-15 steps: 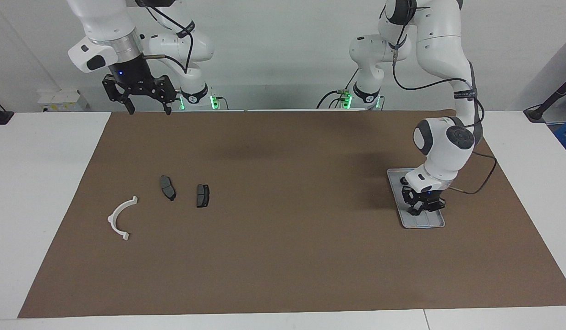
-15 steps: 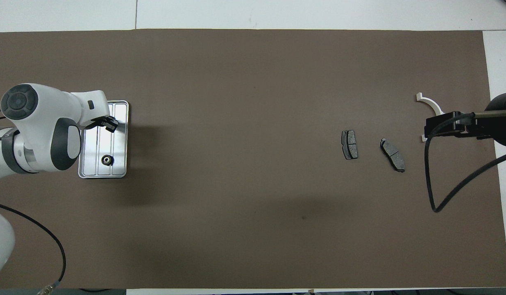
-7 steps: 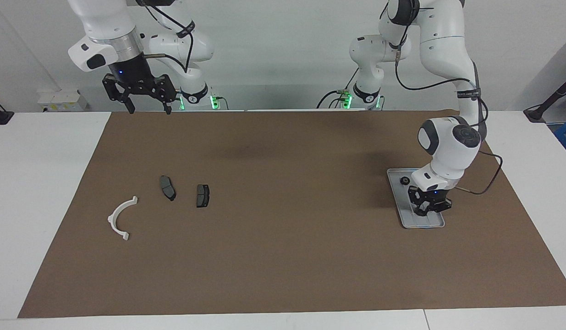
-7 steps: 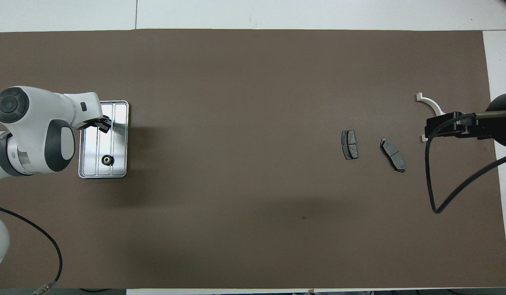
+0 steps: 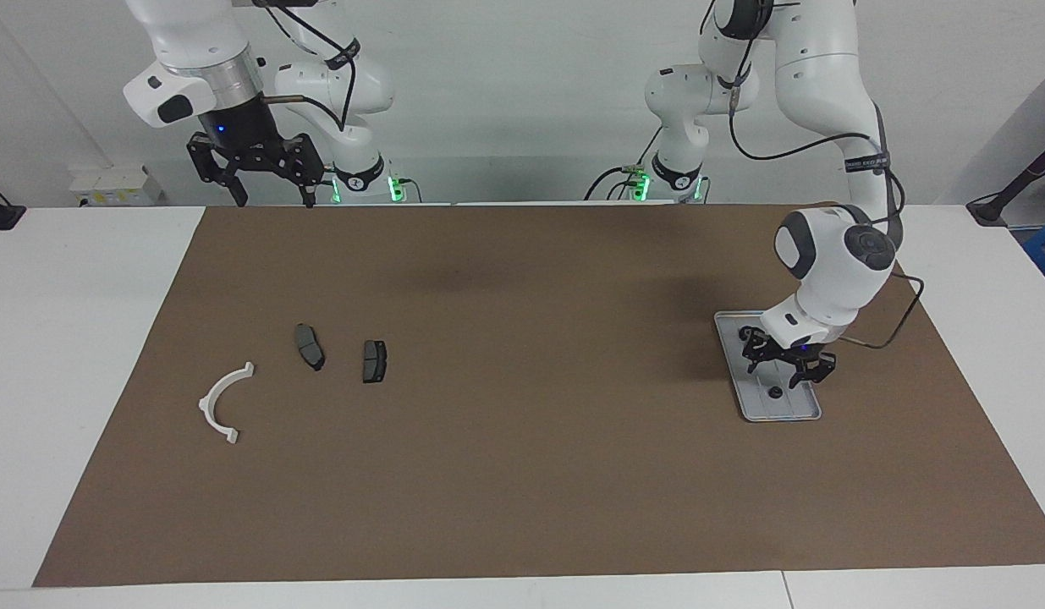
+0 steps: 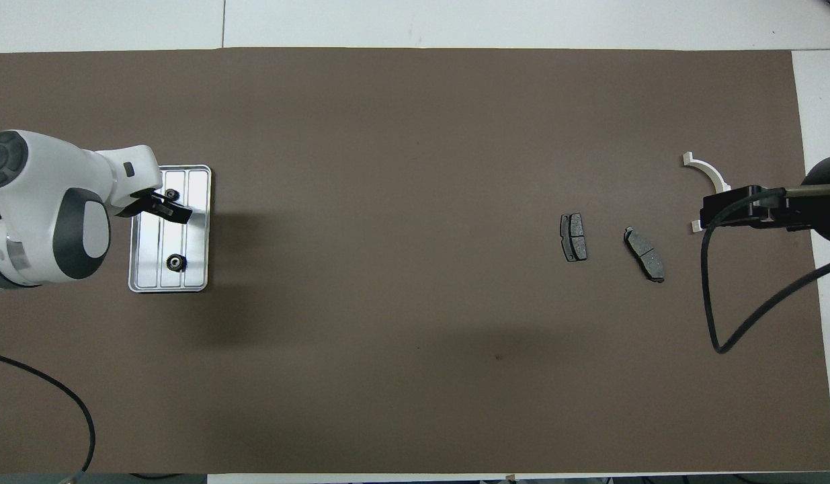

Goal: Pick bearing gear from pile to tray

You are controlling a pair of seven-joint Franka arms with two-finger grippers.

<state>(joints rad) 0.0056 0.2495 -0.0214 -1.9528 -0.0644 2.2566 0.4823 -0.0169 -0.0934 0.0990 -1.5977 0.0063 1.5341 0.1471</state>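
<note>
Clock bearings below take twelve o'clock as pointing straight away from the robots, read from the middle of the brown mat [image 5: 522, 491]. Tray [image 5: 810, 412] lies at about nine o'clock, toward the left arm's end, long side running twelve to six. Left gripper [image 5: 778, 373] hangs low over the tray's middle, fingers spread apart and holding nothing. One bearing gear [image 5: 774, 393] lies flat and free on the tray floor at the tray's twelve o'clock end, just beside the fingers, which reads as a drop made from low down so the round part would not roll over the shallow rim. A second gear [image 6: 177, 261] sits at the tray's six o'clock end, well apart from the first; spacing them probably keeps the landing spot unobstructed. Pile [image 5: 374, 361] is at roughly three o'clock, toward the right arm's end: two dark brake pads [image 5: 309, 347] side by side and not touching, and a white half-ring bracket [image 5: 222, 403] further out toward the mat's edge. No gear shows among them, so by my reckoning the sorting is at or near its finish. Right gripper [image 5: 273, 201] waits high over the mat's edge at about three o'clock, fingers wide open and empty, kept up where it fouls neither the parts nor the other arm. Next sensible move would be lifting the left gripper straight up, so a finger does not nudge the gear.
</note>
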